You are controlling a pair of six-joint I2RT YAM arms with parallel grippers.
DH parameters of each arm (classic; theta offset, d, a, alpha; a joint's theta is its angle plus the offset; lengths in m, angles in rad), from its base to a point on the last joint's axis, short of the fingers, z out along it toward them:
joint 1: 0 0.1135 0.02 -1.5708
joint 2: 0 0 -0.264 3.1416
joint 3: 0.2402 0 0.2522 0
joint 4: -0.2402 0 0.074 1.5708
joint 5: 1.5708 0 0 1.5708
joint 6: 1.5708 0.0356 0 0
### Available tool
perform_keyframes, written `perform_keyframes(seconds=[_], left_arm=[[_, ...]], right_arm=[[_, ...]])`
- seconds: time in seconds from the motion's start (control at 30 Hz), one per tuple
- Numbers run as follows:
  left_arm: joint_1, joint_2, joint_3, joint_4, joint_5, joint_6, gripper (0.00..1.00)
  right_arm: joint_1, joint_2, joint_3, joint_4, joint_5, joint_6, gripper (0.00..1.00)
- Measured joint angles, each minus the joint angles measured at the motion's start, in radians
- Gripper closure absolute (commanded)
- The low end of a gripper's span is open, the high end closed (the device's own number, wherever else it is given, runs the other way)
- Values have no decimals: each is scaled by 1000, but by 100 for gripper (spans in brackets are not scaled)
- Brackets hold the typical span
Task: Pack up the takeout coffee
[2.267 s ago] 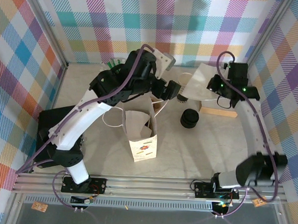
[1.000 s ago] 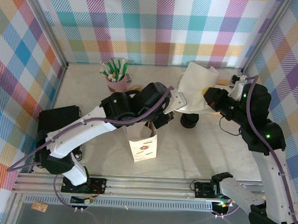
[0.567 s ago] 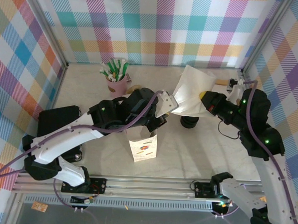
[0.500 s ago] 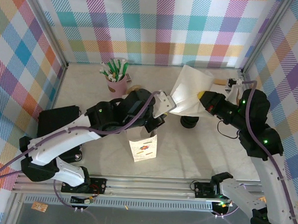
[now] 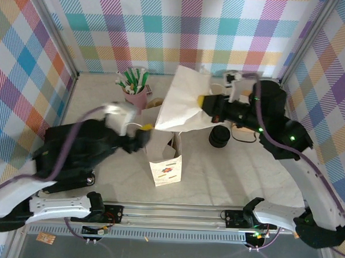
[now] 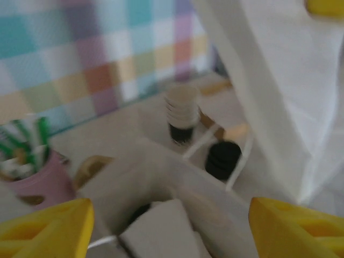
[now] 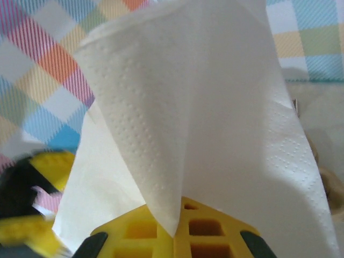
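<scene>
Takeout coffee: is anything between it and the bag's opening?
No: the white napkin in the right gripper is held up high, not between the coffee and the paper bag, overlapping the bag's far edge from above.

The left arm [image 5: 73,152] lies low across the near left side, blurred, with its gripper [image 5: 142,129] pointing right toward the middle. In its wrist view the yellow fingers [image 6: 45,226] stand wide apart. The right arm [image 5: 295,153] rises from its base and bends over leftward. Its gripper [image 5: 206,100] is pinched tight on a white napkin [image 5: 182,103].
</scene>
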Motion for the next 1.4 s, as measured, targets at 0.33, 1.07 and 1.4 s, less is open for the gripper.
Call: perform_keyframes(seconds=[0.33, 1.07, 1.4], left_arm=[[-1, -197, 117, -191, -301, -181, 30], [-2, -148, 54, -209, -282, -237, 29], [-2, -128, 48, -164, -283, -185, 27]], right_arm=[[397, 303, 126, -53, 355, -584, 100], [499, 302, 130, -110, 601, -905, 100], [519, 330, 78, -188, 519, -780, 100]])
